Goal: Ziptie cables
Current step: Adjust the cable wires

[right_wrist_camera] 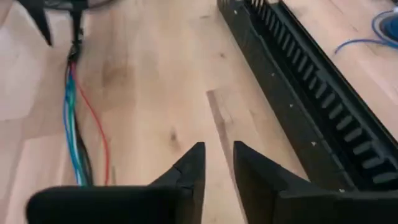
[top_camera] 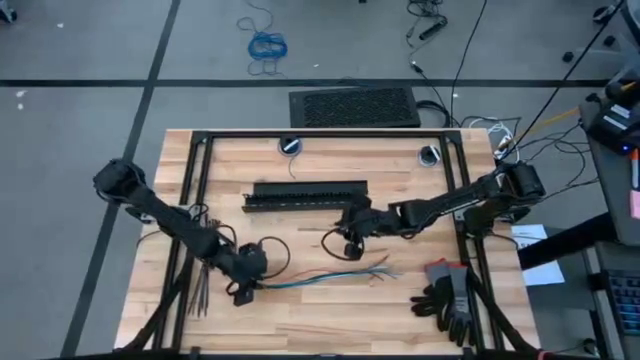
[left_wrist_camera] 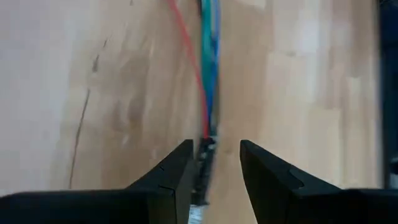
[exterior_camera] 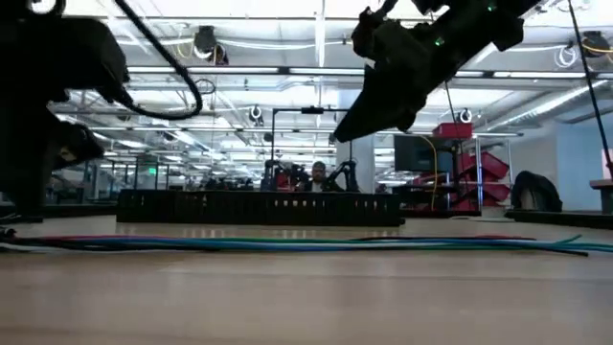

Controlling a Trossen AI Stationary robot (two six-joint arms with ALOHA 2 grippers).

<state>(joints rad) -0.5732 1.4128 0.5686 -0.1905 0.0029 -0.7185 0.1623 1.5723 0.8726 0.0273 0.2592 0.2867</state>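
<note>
Cables (top_camera: 325,277): one bundle, dark end between left fingers (left_wrist_camera: 176,177), spread, not clamping. Right fingers (right_wrist_camera: 194,167) parted, holding nothing. Zipties (top_camera: 200,290): several, count unclear.

We're counting two arms (top_camera: 170,215) (top_camera: 450,205), one cable bundle (top_camera: 320,277), one black bar (top_camera: 305,195), several zipties (top_camera: 200,290), a glove pile (top_camera: 448,297).

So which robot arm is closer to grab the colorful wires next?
The left. Its gripper is open with the cables' dark joined end right between its fingers. The right gripper hangs open over bare wood beside the long black bar, off the wires.
</note>
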